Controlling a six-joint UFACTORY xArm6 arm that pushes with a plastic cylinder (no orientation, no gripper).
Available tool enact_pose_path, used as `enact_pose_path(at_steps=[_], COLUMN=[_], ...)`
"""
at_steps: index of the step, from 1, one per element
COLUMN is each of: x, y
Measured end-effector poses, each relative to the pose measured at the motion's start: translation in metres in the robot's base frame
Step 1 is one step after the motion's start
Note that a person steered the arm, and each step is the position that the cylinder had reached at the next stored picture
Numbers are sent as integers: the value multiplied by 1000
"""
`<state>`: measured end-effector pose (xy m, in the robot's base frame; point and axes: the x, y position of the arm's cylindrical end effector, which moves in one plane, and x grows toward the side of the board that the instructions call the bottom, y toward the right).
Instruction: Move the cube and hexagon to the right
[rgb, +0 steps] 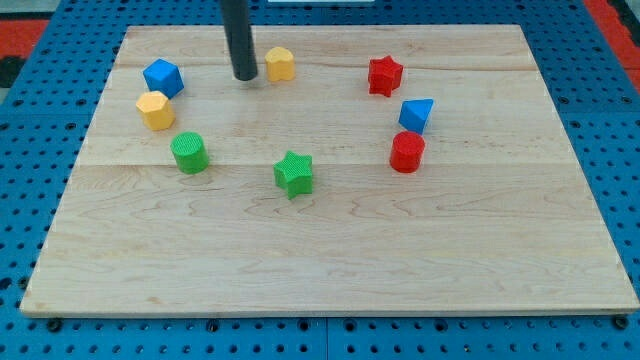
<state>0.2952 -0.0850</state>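
A blue cube (162, 77) sits near the board's upper left. A yellow hexagon (155, 110) lies just below it, almost touching. My tip (244, 76) rests on the board to the right of the blue cube, with a clear gap between them. A second yellow block (280, 64), its shape unclear, lies just to the right of my tip, close to it.
A green cylinder (189, 152) lies below the yellow hexagon. A green star (294, 173) sits at centre. A red star (384, 75), a blue triangular block (416, 115) and a red cylinder (407, 152) stand at the right. The wooden board (330, 260) lies on a blue pegboard.
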Motion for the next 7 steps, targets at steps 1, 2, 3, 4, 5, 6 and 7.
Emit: enact_pose_path(at_steps=[1, 2, 3, 4, 5, 6, 7], x=[-19, -14, -28, -11, 3, 24, 43], y=[29, -6, -98, -172, -178, -205, -215])
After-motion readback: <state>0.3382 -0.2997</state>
